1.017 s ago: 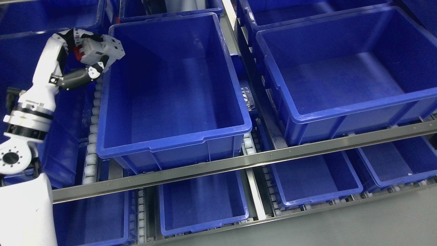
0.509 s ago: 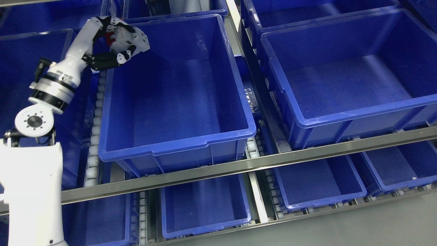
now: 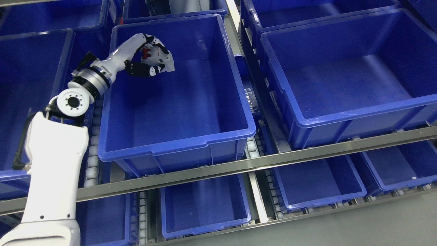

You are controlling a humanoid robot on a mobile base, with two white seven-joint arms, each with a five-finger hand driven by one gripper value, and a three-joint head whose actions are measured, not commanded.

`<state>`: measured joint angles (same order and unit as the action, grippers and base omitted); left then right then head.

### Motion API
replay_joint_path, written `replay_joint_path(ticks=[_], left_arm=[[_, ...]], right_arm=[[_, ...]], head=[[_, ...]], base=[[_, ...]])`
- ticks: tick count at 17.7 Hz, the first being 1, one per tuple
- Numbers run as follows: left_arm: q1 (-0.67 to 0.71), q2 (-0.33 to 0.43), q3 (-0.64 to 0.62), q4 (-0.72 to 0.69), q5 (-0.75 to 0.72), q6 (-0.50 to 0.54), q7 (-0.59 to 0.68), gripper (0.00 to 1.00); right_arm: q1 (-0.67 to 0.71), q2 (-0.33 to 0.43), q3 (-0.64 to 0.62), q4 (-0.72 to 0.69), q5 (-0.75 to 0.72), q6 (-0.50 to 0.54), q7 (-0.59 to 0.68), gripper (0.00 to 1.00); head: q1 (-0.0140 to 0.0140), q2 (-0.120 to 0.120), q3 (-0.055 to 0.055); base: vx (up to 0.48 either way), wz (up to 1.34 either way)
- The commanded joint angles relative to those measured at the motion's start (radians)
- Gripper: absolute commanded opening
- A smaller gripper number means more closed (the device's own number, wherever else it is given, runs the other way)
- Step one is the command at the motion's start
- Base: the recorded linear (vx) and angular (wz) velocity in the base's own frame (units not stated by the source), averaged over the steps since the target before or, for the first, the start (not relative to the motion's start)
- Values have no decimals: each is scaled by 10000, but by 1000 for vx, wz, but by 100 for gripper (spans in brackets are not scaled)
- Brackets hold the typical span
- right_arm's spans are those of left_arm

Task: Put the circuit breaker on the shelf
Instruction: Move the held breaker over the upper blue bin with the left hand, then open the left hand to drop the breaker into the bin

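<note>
Left arm: white, rising from the lower left corner of the head view, bending at a round joint and reaching up and rightward. Left hand: fingers curling closed around a small grey-and-red object, palm facing sideways, black thumb tucking beneath. Right arm: not showing.

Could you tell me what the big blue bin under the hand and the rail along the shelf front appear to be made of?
The blue bin looks like moulded plastic: uniform colour, rounded rim, soft sheen. The front rail appears to be bare metal, possibly steel or aluminium: silver-grey, brushed look, small fasteners along it.
</note>
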<state>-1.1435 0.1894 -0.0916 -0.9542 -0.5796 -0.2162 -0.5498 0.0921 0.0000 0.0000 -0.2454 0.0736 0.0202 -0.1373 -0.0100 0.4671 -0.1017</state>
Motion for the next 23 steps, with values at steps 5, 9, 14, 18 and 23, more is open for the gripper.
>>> replay_joint_path(ticks=[5, 9, 14, 18, 23], left_arm=[[-1113, -1096, -1185, 4480, -724, -17, 159, 29], [-1265, -1081, -1200, 4480, -724, 45, 405, 55], [-1404, -1004, -1064, 4450, -709, 121, 1136, 86], [-1527, -1340, 1549, 3869, -68, 183, 3391, 94], [-1482, -1719, 4935, 2276, 3212, 229, 3856, 95]], right_arm=[[0, -175, 199, -1, 0, 580, 8, 100], [0, -175, 199, -1, 0, 580, 8, 100], [0, -175, 199, -1, 0, 580, 8, 100], [0, -175, 199, -1, 0, 580, 8, 100], [0, -175, 199, -1, 0, 580, 8, 100]], head=[[0, 0, 0], [0, 0, 0], [0, 0, 0], [0, 0, 0], [0, 0, 0]], base=[[0, 0], [0, 0], [0, 0], [0, 0], [0, 0]])
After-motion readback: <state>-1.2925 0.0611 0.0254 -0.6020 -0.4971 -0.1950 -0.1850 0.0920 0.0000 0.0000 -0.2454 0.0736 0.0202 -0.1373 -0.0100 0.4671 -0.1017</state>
